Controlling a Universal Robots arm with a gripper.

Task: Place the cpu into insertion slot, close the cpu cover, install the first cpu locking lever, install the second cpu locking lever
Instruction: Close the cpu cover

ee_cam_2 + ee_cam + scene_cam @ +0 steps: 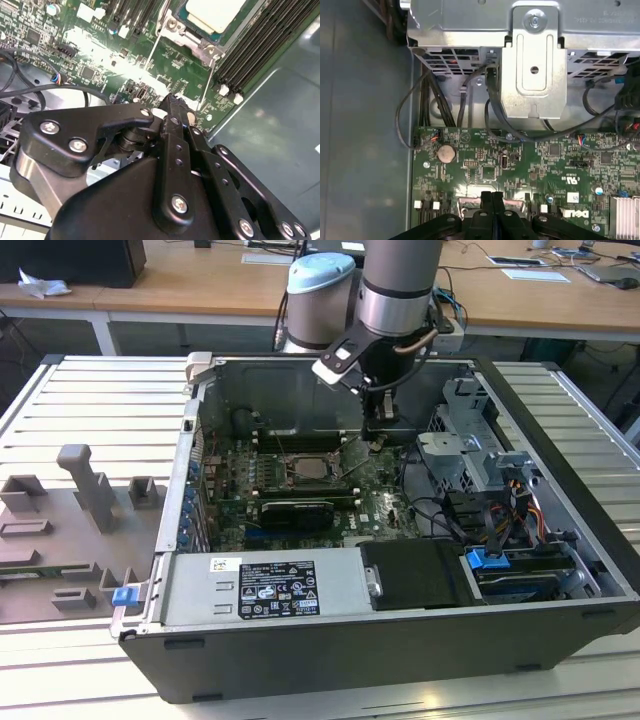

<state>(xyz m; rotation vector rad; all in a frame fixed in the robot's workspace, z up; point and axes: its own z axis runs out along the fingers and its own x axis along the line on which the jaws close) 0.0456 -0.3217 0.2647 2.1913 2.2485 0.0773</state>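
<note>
The cpu [214,11] shows its pale top inside the insertion slot [305,469] on the green board. The silver cpu cover [192,34] lies flat around the cpu as a frame. Two thin wire locking levers run out from two corners on one side of the cover, one [154,44] toward the board's middle and one [206,84] along the memory slots. My gripper [172,102] is shut with nothing visibly between its black fingers [491,197]. Its tip hangs just above the board next to the free end of the second lever, a short way from the slot on the exterior view's right.
The open computer case [190,420] walls in the board on all sides. A silver drive cage [535,60] with black cables stands to the right of the gripper. Memory slots [260,45] flank the socket. A power supply [265,590] fills the case's front. Grey fixture blocks [90,485] stand outside the case.
</note>
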